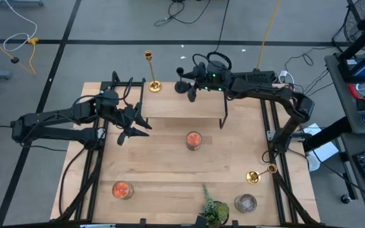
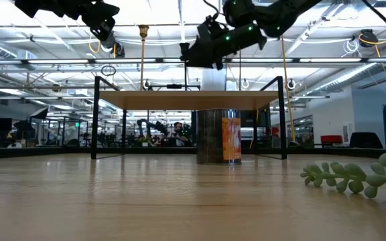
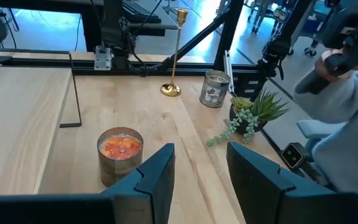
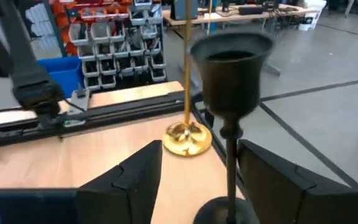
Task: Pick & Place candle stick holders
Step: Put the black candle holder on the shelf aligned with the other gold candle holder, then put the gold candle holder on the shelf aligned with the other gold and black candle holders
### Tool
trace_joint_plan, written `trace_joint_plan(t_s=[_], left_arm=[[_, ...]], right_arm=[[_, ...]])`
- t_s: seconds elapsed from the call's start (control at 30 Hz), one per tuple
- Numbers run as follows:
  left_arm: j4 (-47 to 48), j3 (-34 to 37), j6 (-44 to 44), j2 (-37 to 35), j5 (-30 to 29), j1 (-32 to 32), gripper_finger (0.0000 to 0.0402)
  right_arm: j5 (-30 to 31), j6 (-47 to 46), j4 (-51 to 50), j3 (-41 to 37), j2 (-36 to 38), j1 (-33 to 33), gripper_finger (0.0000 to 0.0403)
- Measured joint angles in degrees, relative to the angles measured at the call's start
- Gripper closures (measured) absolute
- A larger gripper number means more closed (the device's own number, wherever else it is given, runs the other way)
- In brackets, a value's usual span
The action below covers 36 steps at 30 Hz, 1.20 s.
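A black candlestick holder (image 4: 230, 74) stands upright on the far part of the raised wooden shelf (image 1: 170, 109). Its thin stem (image 4: 229, 158) is between the open fingers of my right gripper (image 4: 201, 152), which do not touch it. The gripper also shows in the high view (image 1: 191, 94). A gold holder (image 1: 151, 83) stands on its round base at the shelf's far left corner. It also shows just beyond the black one in the right wrist view (image 4: 188, 137). A second gold holder (image 1: 255, 177) stands on the table at the near right. My left gripper (image 1: 134, 126) hovers open and empty over the table's left half.
An orange jar candle (image 1: 194, 140) stands mid-table just in front of the shelf, and another (image 1: 122, 189) stands near left. A grey jar candle (image 1: 245, 202) and a small green plant (image 1: 213, 209) are at the near edge. The shelf's black legs (image 1: 223, 114) stand on the table.
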<state>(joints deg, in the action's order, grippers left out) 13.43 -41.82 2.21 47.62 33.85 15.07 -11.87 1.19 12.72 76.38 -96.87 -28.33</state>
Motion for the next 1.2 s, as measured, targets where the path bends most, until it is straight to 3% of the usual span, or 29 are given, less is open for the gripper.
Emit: trace_joint_plan(t_s=[0.1, 0.33, 0.5, 0.67, 0.87, 1.03, 1.2], left_arm=[[0.0, 0.0, -0.2, 0.0, 0.0, 0.0, 0.025], [0.0, 0.0, -0.2, 0.0, -0.3, 0.0, 0.025], [0.0, 0.0, -0.2, 0.0, -1.0, 0.0, 0.025], [-0.3, 0.0, -0.2, 0.0, -1.2, -0.2, 0.025], [-2.0, 0.0, -0.1, 0.0, -4.8, -0.2, 0.025], [-2.2, 0.0, 0.1, 0.0, -6.0, -0.2, 0.025], [-2.2, 0.0, 0.1, 0.0, -6.0, -0.1, 0.025]], right_arm=[[3.0, -0.2, -7.3, 0.0, 2.7, 0.5, 0.0193], [17.3, 1.2, -25.9, 0.0, 9.6, 4.0, 0.0193], [22.5, -1.3, -42.1, 0.0, 16.0, 8.4, 0.0193], [22.0, -5.8, -58.6, 0.0, 22.1, 15.2, 0.0193], [15.2, -11.6, -78.8, -0.3, 28.9, 23.8, 0.0193], [11.1, -23.7, -85.8, -2.7, 34.0, 30.2, 0.0193], [5.1, -33.1, -86.5, -8.2, 39.5, 37.1, 0.0193]])
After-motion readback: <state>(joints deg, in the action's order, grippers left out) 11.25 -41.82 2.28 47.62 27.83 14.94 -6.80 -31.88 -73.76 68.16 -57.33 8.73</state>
